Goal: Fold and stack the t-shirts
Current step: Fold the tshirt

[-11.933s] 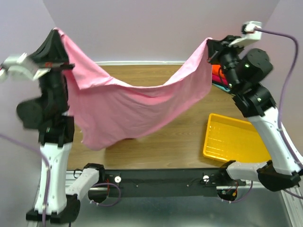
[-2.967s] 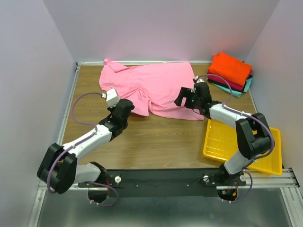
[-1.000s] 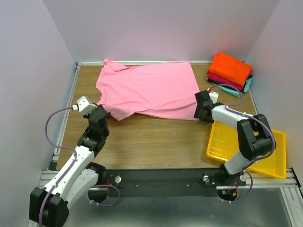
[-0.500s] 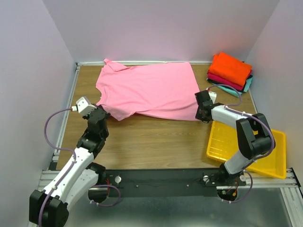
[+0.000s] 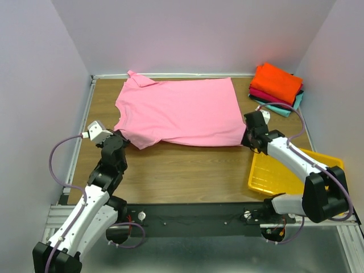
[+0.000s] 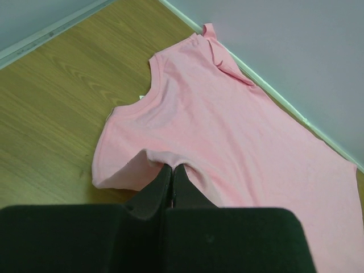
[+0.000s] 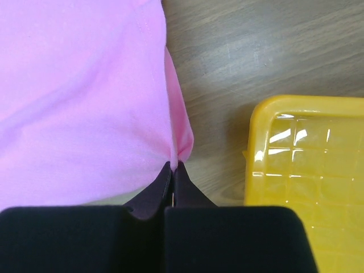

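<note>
**Desk:** Where is the shirt for you?

**Me:** The pink t-shirt lies spread flat on the counter. It runs ahead of my left end effector and off to its right. That end effector is pressed together on a tuck of cloth at the underarm, with the near sleeve just to its left.

**Desk:** And the other side?

**Me:** My right end effector is pinched shut on the hem corner, and the cloth puckers into a thin ridge right at its tips. The yellow tray sits just to its right, apart from the shirt.

**Desk:** How do you expect it to handle?

**Me:** Light and limp, I reckon. It has no stiffness, so it should sag between my two holds and drape wherever nothing supports it. Thin jersey could slide out of a shallow pinch, so I favour seams and corners, where the fabric is doubled. The underarm and the hem corner both suit that.

**Desk:** And the pile?

**Me:** The folded stack, orange on top, is beyond my right end effector and to its right, near the shirt's far corner.
</note>
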